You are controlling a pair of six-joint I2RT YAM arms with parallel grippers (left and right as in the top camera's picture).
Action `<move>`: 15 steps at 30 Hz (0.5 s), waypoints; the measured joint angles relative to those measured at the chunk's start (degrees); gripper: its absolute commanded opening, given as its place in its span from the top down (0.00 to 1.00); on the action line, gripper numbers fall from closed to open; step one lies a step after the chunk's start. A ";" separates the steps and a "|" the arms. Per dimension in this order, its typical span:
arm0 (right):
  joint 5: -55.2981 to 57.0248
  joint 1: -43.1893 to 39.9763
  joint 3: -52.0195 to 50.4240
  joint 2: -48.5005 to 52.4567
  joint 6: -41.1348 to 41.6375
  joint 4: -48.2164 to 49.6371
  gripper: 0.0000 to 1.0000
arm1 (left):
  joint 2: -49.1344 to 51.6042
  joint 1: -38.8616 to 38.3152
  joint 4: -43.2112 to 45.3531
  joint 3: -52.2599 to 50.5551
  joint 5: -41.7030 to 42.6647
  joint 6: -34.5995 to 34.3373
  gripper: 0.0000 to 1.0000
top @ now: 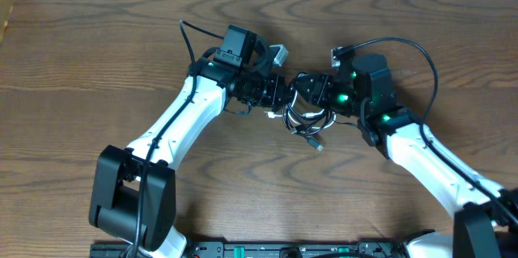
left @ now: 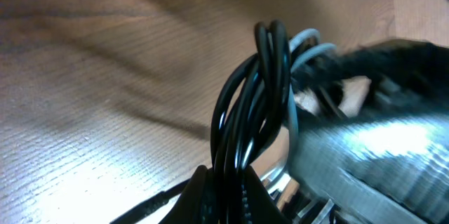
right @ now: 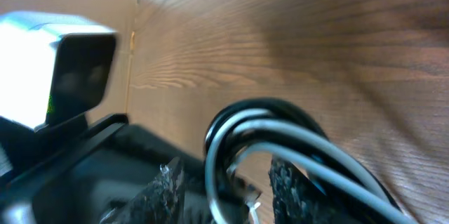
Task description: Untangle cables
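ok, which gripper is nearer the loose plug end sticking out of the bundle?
Right, narrowly. In the overhead view the plug lies almost straight below the right gripper; the left gripper sits farther off, up and to its left.

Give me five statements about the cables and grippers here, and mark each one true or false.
1. The cables sit where the two arms meet. True.
2. The bundle has only black cords. False: a black cord and a white cord loop together.
3. Black cords rise from the left gripper. True.
4. The right gripper is far from the cables. False: loops lie right at its fingers.
5. The table is white plastic. False: it shows brown wood grain.
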 measured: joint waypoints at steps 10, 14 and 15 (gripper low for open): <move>-0.07 0.24 0.35 2.36 1.33 0.72 0.95 | 0.02 0.00 -0.39 -0.02 1.09 -0.46 0.93; 0.81 0.61 0.85 2.25 1.09 -0.35 0.99 | 0.46 0.39 -0.26 0.00 3.21 -1.05 0.93; 1.11 0.63 0.98 2.21 1.05 -1.05 0.99 | 0.59 0.46 -0.28 -0.02 3.63 -1.07 0.93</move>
